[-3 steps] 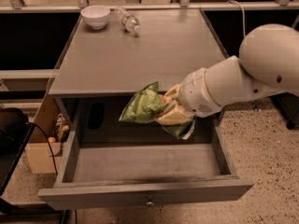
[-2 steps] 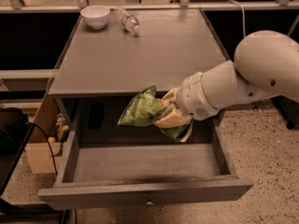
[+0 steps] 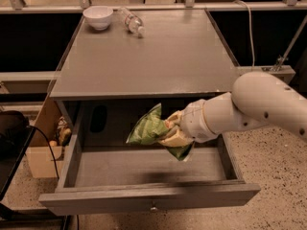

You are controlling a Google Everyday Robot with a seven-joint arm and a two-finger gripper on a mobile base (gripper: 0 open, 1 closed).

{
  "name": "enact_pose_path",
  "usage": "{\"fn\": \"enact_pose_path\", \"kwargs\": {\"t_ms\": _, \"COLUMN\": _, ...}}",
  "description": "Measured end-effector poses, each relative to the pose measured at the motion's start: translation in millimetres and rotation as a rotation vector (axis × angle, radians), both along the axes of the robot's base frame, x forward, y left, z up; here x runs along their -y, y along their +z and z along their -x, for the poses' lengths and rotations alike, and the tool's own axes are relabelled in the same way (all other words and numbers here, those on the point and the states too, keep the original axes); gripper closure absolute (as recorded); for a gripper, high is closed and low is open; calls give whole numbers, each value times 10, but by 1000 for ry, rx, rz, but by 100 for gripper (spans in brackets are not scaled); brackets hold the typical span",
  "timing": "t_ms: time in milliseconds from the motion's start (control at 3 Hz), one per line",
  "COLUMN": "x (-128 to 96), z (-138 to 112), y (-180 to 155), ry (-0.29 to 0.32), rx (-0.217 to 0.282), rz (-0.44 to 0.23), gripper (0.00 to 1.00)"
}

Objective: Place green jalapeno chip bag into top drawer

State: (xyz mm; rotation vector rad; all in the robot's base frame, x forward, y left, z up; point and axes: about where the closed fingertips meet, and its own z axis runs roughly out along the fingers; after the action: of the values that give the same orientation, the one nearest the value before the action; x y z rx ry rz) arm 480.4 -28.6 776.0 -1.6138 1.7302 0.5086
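While the arm reaches in from the right, the gripper (image 3: 173,131) hangs over the open top drawer (image 3: 144,199), clamped on the green jalapeno chip bag (image 3: 147,128). The bag's in mid-air above the drawer floor, pinched at its right end, most of it jutting left of the gripper. It looks light, crinkly, soft & prob. slippery. A firm pinch near a sealed edge seems safest, w/o crushing the chips.
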Motion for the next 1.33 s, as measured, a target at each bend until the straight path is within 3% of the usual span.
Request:
{"fn": "enact_pose_path", "kwargs": {"t_ms": 333, "x": 27, "z": -10, "y": -253, "ry": 5, "rx": 13, "rz": -12, "gripper": 100}}
{"fn": "enact_pose_path", "kwargs": {"t_ms": 667, "x": 7, "z": 49, "y": -941, "ry": 63, "rx": 2, "rz": 6, "gripper": 100}}
{"fn": "enact_pose_path", "kwargs": {"t_ms": 1333, "x": -13, "z": 19, "y": -1024, "ry": 84, "rx": 7, "rz": 11, "gripper": 100}}
